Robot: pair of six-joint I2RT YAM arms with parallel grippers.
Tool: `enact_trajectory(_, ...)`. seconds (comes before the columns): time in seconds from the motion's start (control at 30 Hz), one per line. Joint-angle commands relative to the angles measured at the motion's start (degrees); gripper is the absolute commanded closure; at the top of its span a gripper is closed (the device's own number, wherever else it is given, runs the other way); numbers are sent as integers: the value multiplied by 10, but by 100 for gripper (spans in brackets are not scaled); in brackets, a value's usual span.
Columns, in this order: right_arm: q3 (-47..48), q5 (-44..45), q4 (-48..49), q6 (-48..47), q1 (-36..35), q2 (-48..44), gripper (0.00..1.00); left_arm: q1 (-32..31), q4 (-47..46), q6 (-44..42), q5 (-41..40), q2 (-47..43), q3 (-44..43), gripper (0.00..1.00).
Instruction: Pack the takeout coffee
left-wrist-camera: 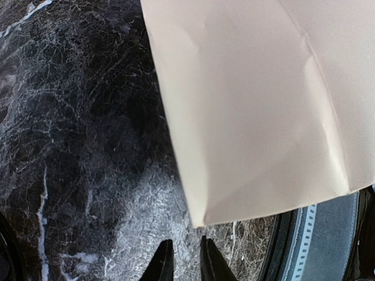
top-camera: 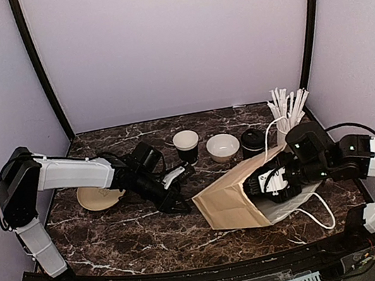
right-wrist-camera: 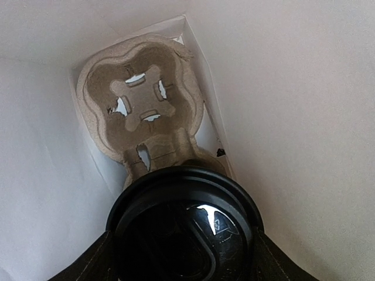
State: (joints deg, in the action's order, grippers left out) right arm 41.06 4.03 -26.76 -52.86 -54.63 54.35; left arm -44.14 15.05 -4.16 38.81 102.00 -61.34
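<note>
A brown paper bag [top-camera: 229, 201] lies on its side, its white-lined mouth facing right. My right gripper [top-camera: 271, 183] reaches into that mouth and is shut on a takeout coffee [right-wrist-camera: 184, 225], its black dome lid filling the wrist view between the fingers [right-wrist-camera: 88, 263]. A pulp cup carrier [right-wrist-camera: 140, 99] sits at the bag's bottom, beyond the lid. Another lidded coffee [top-camera: 252, 142] and an open black cup [top-camera: 187, 146] stand behind the bag. My left gripper [top-camera: 175, 199] hovers low by the bag's closed corner [left-wrist-camera: 199, 219], its fingertips [left-wrist-camera: 163, 257] a narrow gap apart and holding nothing.
A low white bowl [top-camera: 223, 147] stands between the two cups. A white cup of wrapped straws [top-camera: 288, 116] is at the back right. A tan plate [top-camera: 99, 197] lies under the left arm. The bag's white cord handle [top-camera: 324, 213] trails toward the front edge.
</note>
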Motion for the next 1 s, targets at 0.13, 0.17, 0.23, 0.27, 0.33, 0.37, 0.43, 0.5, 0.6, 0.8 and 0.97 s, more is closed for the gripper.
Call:
enact_trajectory(0.13,97,-11,-26,94,3,75,45,4,14,-10,9,-13,-14,79)
enact_trajectory(0.17,109,-12,-36,106,3,88,45,5,16,-10,9,-16,-12,79)
enact_trajectory(0.23,130,-16,-53,114,3,100,45,7,21,-9,7,-27,-6,79)
enact_trajectory(0.27,138,-17,-54,116,3,103,45,8,23,-9,6,-33,0,79)
enact_trajectory(0.33,154,-26,-60,117,3,108,45,8,24,-9,12,-49,4,79)
enact_trajectory(0.37,166,-35,-70,116,3,113,45,8,24,-8,16,-58,3,79)
enact_trajectory(0.43,198,-59,-93,123,3,135,45,8,20,-2,37,-69,-7,79)
enact_trajectory(0.5,232,-81,-117,136,4,154,44,7,-3,10,55,-78,-17,79)
enact_trajectory(0.6,278,-104,-165,141,5,195,45,8,-17,22,57,-91,-24,78)
enact_trajectory(0.8,320,-82,-224,127,5,243,46,8,-4,30,-30,-178,5,62)
enact_trajectory(0.97,361,-77,-243,107,4,269,46,8,68,39,-156,-233,-22,42)
